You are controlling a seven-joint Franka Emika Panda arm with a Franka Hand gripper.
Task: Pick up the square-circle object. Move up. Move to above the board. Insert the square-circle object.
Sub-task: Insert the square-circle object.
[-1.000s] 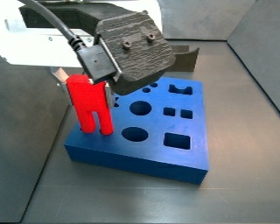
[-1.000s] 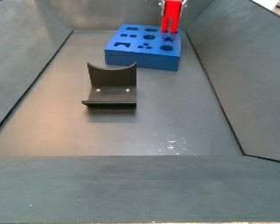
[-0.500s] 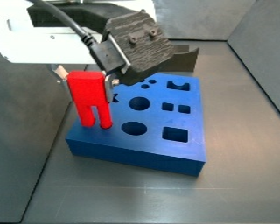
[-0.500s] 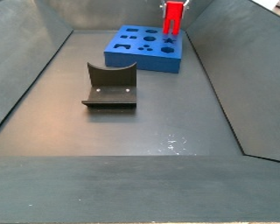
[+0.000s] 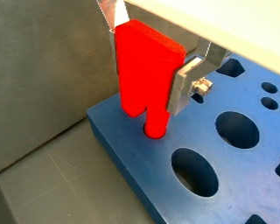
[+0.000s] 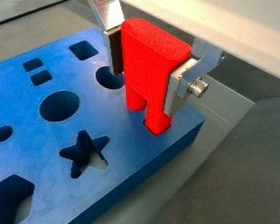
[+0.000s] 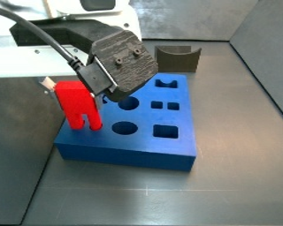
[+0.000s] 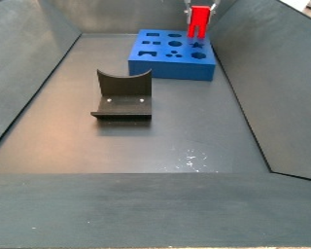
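Observation:
The red square-circle object [image 6: 150, 52] stands upright between the silver fingers [image 6: 184, 80] of my gripper [image 6: 146, 77], which is shut on it. Its narrower lower end [image 6: 157, 122] reaches into a hole at a corner of the blue board [image 6: 60, 131]. The other wrist view shows the same grip [image 5: 149, 68] on the object [image 5: 145, 52] at the board's [image 5: 230, 175] corner. In both side views the object [image 7: 75, 104] [image 8: 198, 21] is at the board's [image 7: 144, 141] [image 8: 171, 60] edge under the gripper [image 7: 75, 95] [image 8: 198, 12].
A dark grey curved holder [image 8: 121, 94] sits on the floor in the middle of the bin, also seen behind the board [image 7: 177, 57]. Sloped grey walls [image 8: 28, 88] enclose the floor. The board has star, round and square holes [image 6: 87, 150].
The gripper has lowered the red object, so its lower end now sits deeper at the board's corner. The board has shifted sideways on the floor along with it.

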